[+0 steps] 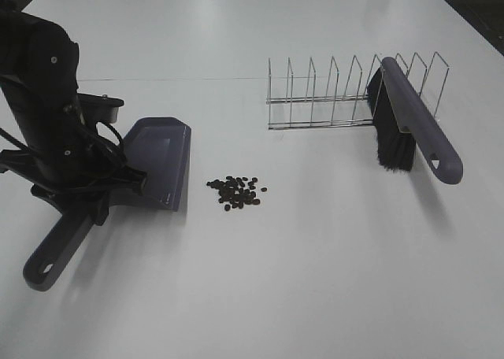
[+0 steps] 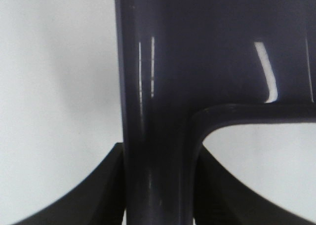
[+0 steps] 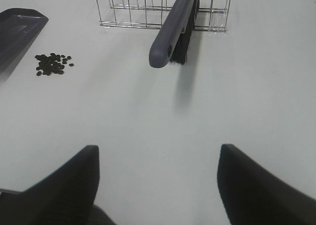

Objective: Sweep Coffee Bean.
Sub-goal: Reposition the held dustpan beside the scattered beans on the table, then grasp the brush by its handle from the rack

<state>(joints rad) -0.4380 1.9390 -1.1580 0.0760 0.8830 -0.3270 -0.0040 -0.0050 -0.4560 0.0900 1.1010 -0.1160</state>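
Clamping dustpan handle, left claw; right claw wide apart, empty.

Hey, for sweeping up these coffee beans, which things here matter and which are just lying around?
For the job: coffee beans; dustpan, clamped in the left gripper; brush, propped in the wire rack.
Just lying about: the wire rack itself, only holding the brush.

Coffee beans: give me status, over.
Left claw shut on dustpan. Right claw open, empty. Coffee beans heaped beside dustpan, unswept. Brush in wire rack, nothing blocking beans.
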